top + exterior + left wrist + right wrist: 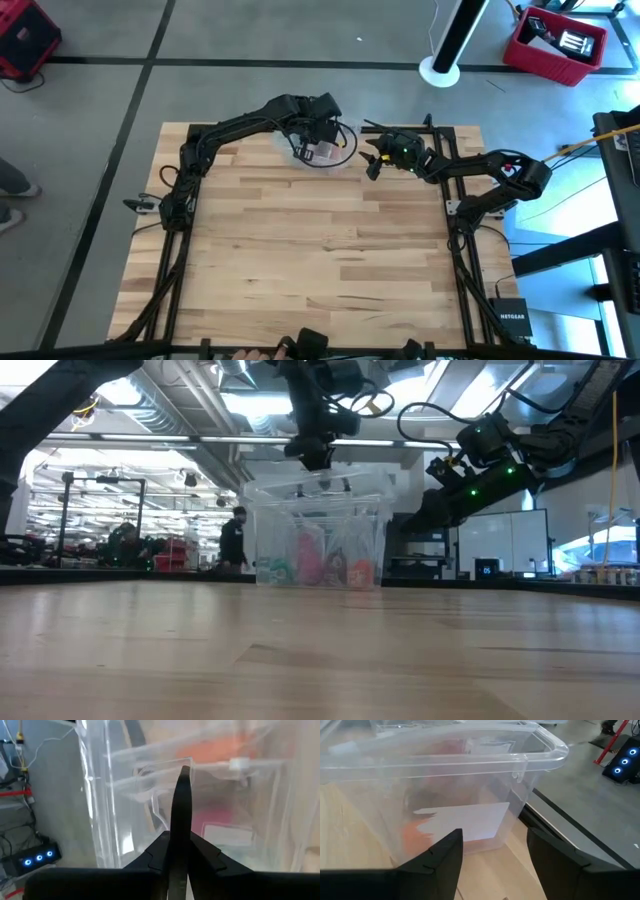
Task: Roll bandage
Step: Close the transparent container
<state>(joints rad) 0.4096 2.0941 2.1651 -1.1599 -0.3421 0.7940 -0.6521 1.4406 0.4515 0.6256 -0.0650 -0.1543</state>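
A clear plastic box stands near the table's far edge. Through its wall I see a pink soft thing, the bandage, lying inside; it shows as a pink blur in the left wrist view. My left gripper hangs over the box's top with its fingers shut, pointing steeply down. My right gripper stands open just off the box's right side, facing the wall with the white label, with nothing between its fingers. My left gripper's shut fingertips stand at a clear plastic edge on top of the box, coming from above. Whether they pinch that edge or only hang in front of it, I cannot tell, since the plastic is see-through.
Green and orange things also lie in the box. The wooden table top stretches toward the near edge. A person stands in the room beyond the table. A red bin sits on the floor at the far right.
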